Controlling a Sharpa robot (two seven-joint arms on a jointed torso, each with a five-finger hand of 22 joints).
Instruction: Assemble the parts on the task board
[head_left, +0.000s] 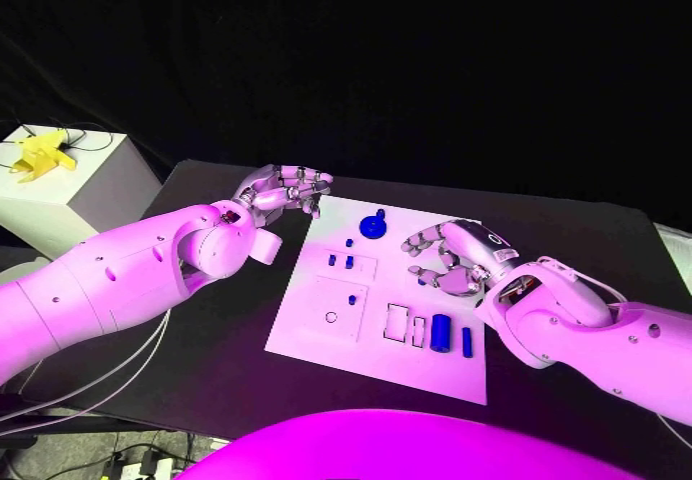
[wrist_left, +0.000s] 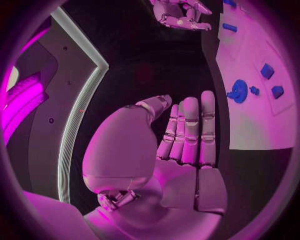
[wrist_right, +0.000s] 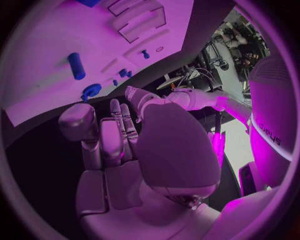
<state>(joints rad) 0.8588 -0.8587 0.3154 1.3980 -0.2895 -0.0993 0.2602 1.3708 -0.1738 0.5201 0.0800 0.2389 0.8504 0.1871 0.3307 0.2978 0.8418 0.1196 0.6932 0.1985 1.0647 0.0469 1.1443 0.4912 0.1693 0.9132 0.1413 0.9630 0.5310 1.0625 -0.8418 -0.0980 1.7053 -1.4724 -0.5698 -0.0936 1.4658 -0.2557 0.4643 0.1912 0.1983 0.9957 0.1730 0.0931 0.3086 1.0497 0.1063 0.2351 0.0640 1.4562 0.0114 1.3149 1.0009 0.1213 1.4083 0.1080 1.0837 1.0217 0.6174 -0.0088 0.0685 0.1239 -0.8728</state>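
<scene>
The flat white rectangular task board (head_left: 325, 345) lay in the middle of the black table (head_left: 231, 385), and every position below is given relative to that board.

On the board's nearest stretch, towards its right edge, a short blue cylinder part (head_left: 441, 327) lay flat beside a thinner blue pin part (head_left: 466, 342). Just left of the cylinder were rectangular recesses (head_left: 398, 321) cut into the board. Further left, a raised square plate with a small round hole (head_left: 330, 317) occupied the board's left side.

The right hand (head_left: 450, 258) hovered above the board's right edge, about halfway along its length. In the head view the fingers were curled inward; in the right wrist view the nearest two fingers (wrist_right: 119, 125) were bent, close side by side, with nothing between them and the thumb. No part was held.

Beyond the square plate, two small blue peg parts (head_left: 340, 260) stood in a raised block, with a third small blue piece (head_left: 349, 242) just past them. Near the board's far edge sat a round blue knob-like part (head_left: 374, 226).

The left hand (head_left: 289, 189) hung off the board's far left corner, over the table. Its fingers (wrist_left: 190, 130) were pressed together and extended, the thumb set apart, and it held nothing.

Well left of the board, a white box (head_left: 80, 195) carried a small yellow object (head_left: 41, 155) on top.
</scene>
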